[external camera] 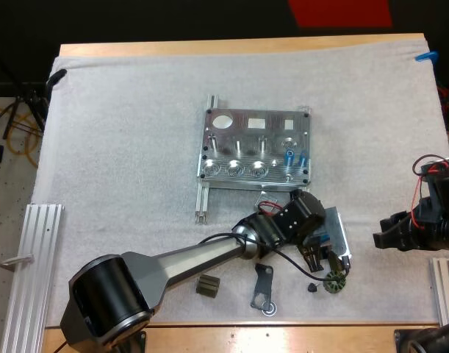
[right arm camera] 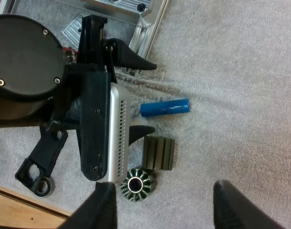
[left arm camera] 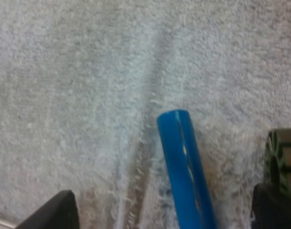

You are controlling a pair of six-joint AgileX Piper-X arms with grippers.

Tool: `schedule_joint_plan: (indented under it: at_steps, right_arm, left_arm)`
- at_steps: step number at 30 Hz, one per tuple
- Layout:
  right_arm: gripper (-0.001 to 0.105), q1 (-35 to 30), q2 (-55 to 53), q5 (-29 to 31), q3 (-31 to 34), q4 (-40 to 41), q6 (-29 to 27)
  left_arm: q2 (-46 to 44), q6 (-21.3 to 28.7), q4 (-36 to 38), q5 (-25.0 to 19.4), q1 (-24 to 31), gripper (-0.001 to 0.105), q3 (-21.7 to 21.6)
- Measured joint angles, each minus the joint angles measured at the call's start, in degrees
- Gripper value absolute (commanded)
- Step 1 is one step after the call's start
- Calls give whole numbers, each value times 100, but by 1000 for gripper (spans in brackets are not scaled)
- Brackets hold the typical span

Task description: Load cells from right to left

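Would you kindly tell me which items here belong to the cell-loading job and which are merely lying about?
Job: metal fixture; loose blue cylinder, straddled by the open left pincer; two blue cylinders at the fixture's right end.
Lying about: dark gear; ribbed block; flat bracket; aluminium rail.

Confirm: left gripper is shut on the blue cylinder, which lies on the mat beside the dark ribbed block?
Not shut. The left gripper is open: the left wrist view shows its fingers standing apart, clear of the blue cylinder between them. The rest holds: the cylinder lies on the mat beside the dark ribbed block.
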Motion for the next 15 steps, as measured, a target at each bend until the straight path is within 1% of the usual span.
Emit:
schedule_joint_plan:
  at_steps: [6,15]
  right_arm:
    - [46,0,0,0,0,0,-57]
    - [46,0,0,0,0,0,-73]
  left_arm:
    - [138,-49,-102,77,0,72,0]
    - [190,-91,199,78,0,72,0]
